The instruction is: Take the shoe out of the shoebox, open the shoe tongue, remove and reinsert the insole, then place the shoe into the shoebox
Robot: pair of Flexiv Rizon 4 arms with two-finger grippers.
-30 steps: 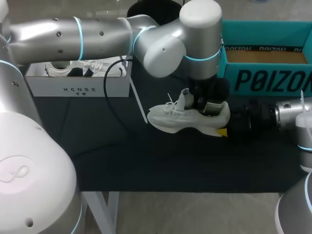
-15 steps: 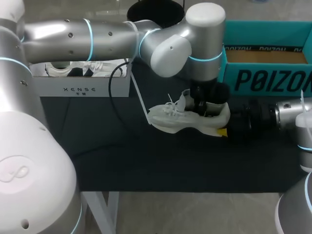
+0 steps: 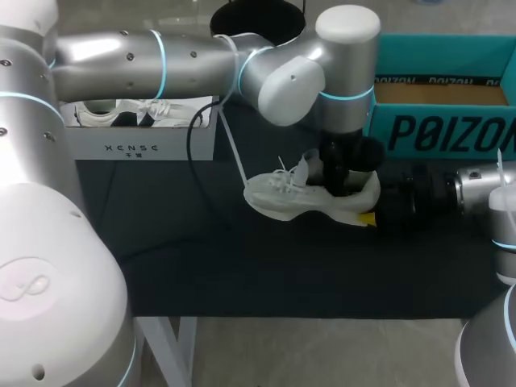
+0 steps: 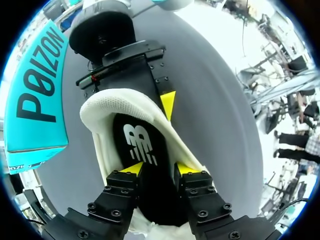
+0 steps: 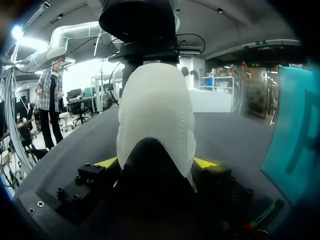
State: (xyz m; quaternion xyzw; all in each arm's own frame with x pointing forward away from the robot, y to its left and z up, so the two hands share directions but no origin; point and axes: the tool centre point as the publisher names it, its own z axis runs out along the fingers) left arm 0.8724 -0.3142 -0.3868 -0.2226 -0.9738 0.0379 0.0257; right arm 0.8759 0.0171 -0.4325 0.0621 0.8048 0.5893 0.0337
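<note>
Shoe: white, mid desk.
Right end effector: grips the shoe's heel.
Left end effector: inside the shoe; can't tell its grip.

Hidden and cut-off parts around the shoe

In the head view, mid-frame, the left pincer covers much of the opening of the shoe. The right pincer, clamped on the heel, shows there as a black body with a yellow speck. From the right wrist, the heel blocks all but slivers of its yellow fingertips. From the left wrist, the left pincer hides the front of the insole and the toe. The teal shoebox runs off the right edge. The contents of the white box lie partly behind the arm.
</note>
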